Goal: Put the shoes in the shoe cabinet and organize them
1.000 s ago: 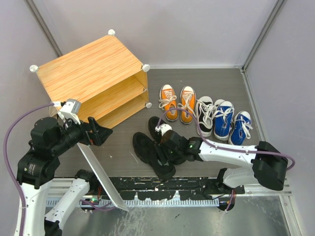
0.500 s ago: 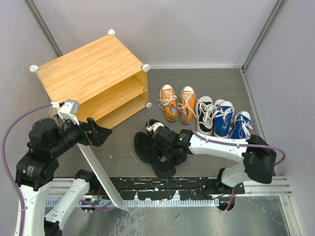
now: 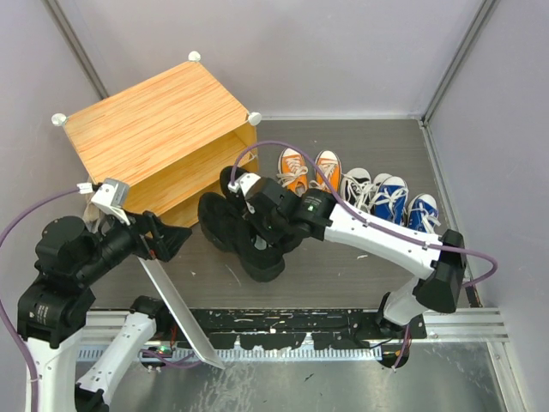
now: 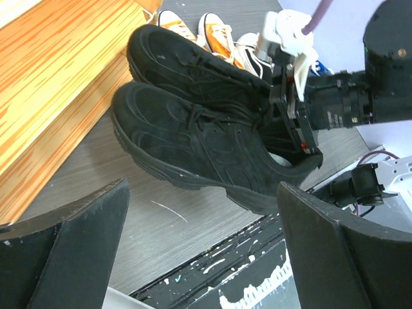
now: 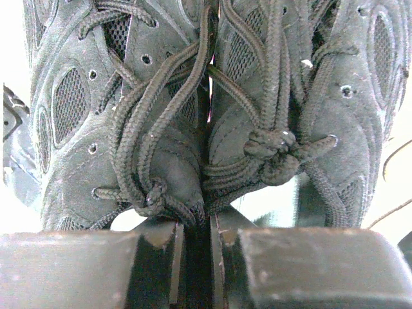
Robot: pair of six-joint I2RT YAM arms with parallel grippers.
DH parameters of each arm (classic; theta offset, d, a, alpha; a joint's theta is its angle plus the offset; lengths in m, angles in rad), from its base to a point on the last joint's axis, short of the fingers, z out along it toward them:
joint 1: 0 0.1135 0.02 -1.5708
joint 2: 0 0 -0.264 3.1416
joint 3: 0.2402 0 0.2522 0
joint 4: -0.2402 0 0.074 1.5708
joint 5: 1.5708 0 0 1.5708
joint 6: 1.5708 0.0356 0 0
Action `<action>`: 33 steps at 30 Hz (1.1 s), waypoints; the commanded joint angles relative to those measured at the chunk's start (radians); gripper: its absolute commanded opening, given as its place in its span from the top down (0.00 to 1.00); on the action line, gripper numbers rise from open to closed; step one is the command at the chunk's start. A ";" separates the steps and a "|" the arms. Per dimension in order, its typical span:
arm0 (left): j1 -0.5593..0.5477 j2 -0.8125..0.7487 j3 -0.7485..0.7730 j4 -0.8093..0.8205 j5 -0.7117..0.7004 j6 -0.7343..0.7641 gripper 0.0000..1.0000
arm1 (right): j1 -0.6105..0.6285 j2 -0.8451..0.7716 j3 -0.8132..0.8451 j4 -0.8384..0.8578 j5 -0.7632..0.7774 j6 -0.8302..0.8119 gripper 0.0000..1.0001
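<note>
Right gripper [image 5: 207, 222] was pressed nearly together, pinching the two inner collars of the pair of black suede lace-up sneakers [image 5: 122, 96], which were held side by side. The pair sat just in front of the open side of the boxy shoe cabinet with a striped orange-brown wood-grain top [image 3: 154, 116], toes toward it. Left gripper [image 3: 171, 239] was spread wide and gripped nothing, near the cabinet's front. Orange sneakers [image 3: 309, 172], black-and-white lace-ups [image 3: 354, 190] and blue sneakers [image 3: 403, 210] stood in a row to the right.

2 black suede sneakers [image 3: 233, 230] sit side by side before the striped wood-grain cabinet [image 3: 154, 120]; to their right stand orange canvas sneakers [image 3: 292, 170], black-and-white lace-ups [image 3: 354, 190], then blue canvas sneakers [image 3: 403, 208].
</note>
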 commanded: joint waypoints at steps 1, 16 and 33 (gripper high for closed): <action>0.001 -0.018 0.040 0.019 0.003 0.008 0.02 | -0.056 0.035 0.154 0.153 0.000 -0.070 0.99; 0.001 -0.042 0.040 0.009 0.014 0.011 0.02 | -0.173 0.351 0.592 0.275 -0.108 -0.099 0.99; 0.001 -0.068 -0.045 0.011 0.024 -0.001 0.02 | -0.250 0.549 0.824 0.405 -0.176 -0.052 0.99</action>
